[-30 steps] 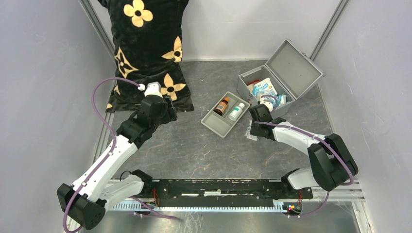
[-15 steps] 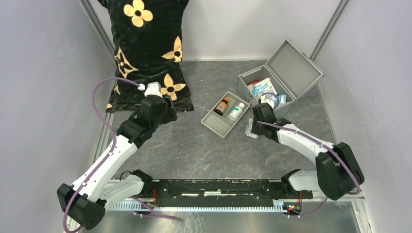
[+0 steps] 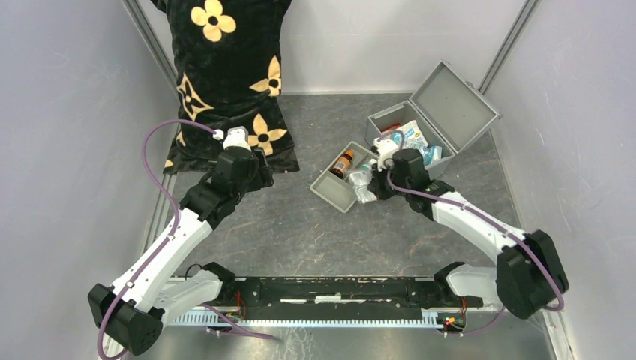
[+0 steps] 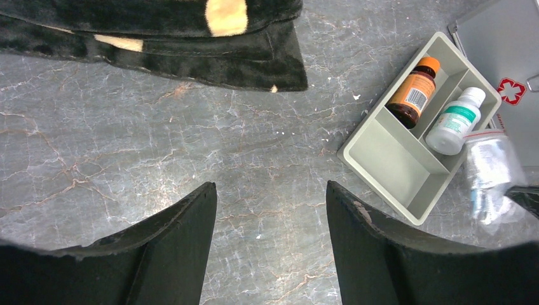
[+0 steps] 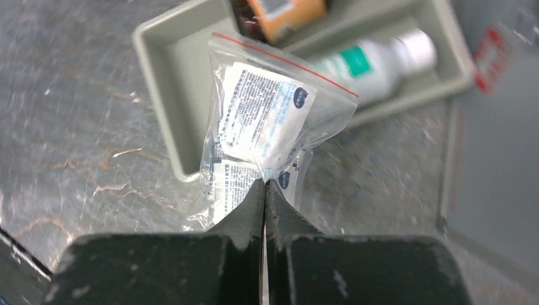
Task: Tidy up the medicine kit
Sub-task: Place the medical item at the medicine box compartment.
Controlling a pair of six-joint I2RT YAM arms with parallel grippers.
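Subject: the medicine kit (image 3: 454,105) stands at the far right of the desk (image 3: 300,232), with its lid thrown back and white and blue packets loose inside.

Handling, as a judgement: the metal shell is stiff and probably the heaviest item here. The hinged lid will swing if the body is lifted. Its smooth walls offer a poor hold, so the rim of the lid or a side wall edge is the better purchase. No handle can be made out in these views.

Just left of the kit lies a grey tray (image 3: 334,193) holding a brown bottle (image 4: 413,92) and a white bottle (image 4: 454,121).

The right end effector (image 5: 264,190) hangs between kit and tray, its jaws pressed together on the lower edge of a plastic bag (image 5: 267,127) of sachets. The bag is light, limp and slick, and liable to slip.

Well left of the kit, the left end effector (image 4: 270,190) hovers over bare desk with jaws apart, holding nothing, near a black pillow (image 3: 225,75).
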